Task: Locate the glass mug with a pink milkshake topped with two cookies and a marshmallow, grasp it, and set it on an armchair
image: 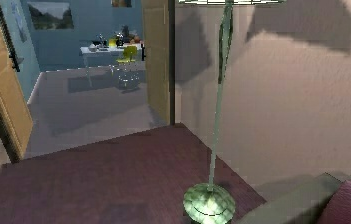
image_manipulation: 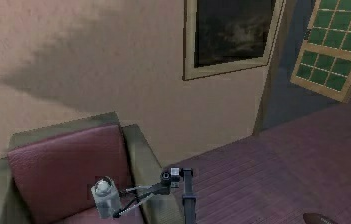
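A slim green metal floor lamp (image: 219,100) stood on dark purple carpet (image: 113,170) by a beige wall (image: 283,110). Against a far blue wall (image: 83,25), a yellow chair (image: 129,56) sat at a white surface (image: 101,50). A pale-framed dark picture (image_manipulation: 233,35) hung near a green-paned door (image_manipulation: 331,45).

The purple carpet (image: 103,180) carries a floor lamp (image: 216,120). Its round green base (image: 208,203) stands near the carpet's wall edge, just beside the corner of a grey-green armchair (image: 303,195). The armchair also stands on the carpet, close to the wall, and a maroon cushion (image_manipulation: 68,172) lies on its seat. A small pale mug (image_manipulation: 105,195) is at the cushion's front edge; it is held in my gripper's jaws. Beyond the doorway, on a grey floor (image: 83,100), a surface (image: 98,50) bears several small things too small to tell, with a yellow chair (image: 130,55) at its right end.
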